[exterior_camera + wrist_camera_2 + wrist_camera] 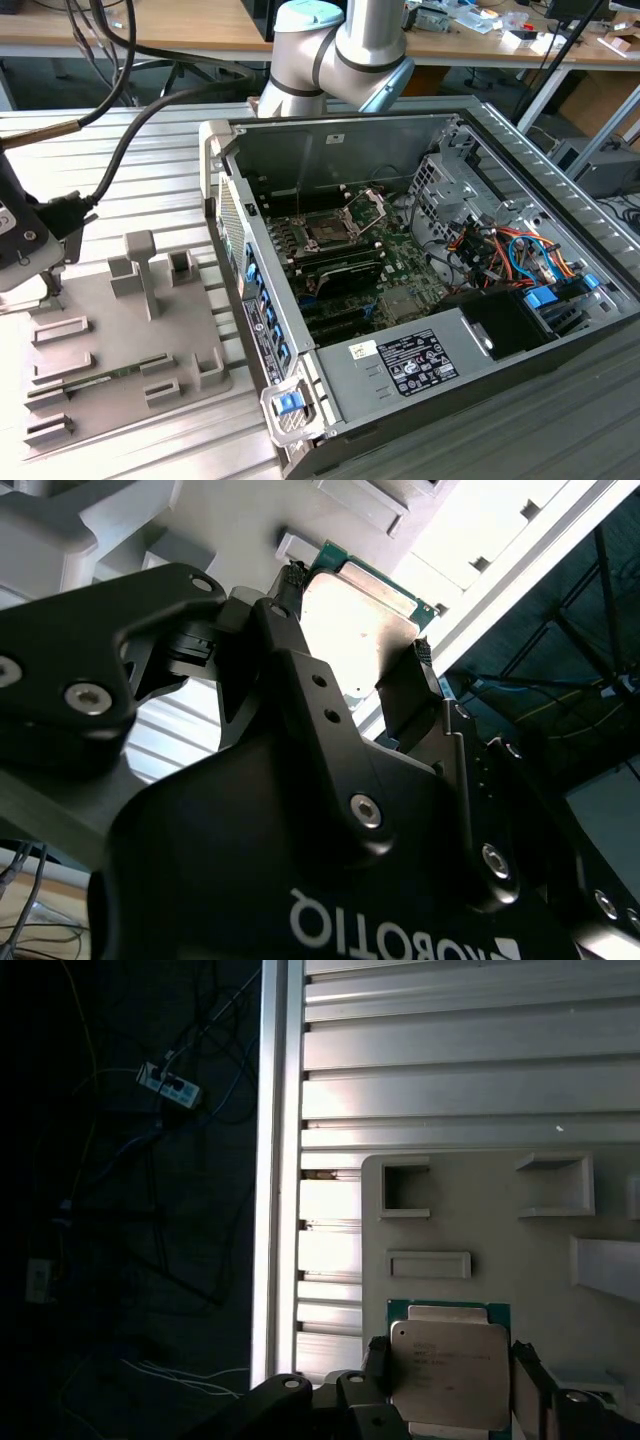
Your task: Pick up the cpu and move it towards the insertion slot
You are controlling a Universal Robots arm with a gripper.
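I see the silvery square cpu (448,1375) flat over the grey tray (480,1220), the dark insertion slot (328,228) well apart from that tray.

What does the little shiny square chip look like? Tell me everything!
The cpu is a thin, flat square with a silvery metal lid, faint print and a green board rim peeking out. The gripper pinches two opposite edges with its fingers. It lies level over the grey tray, near its edge; it is lifted.
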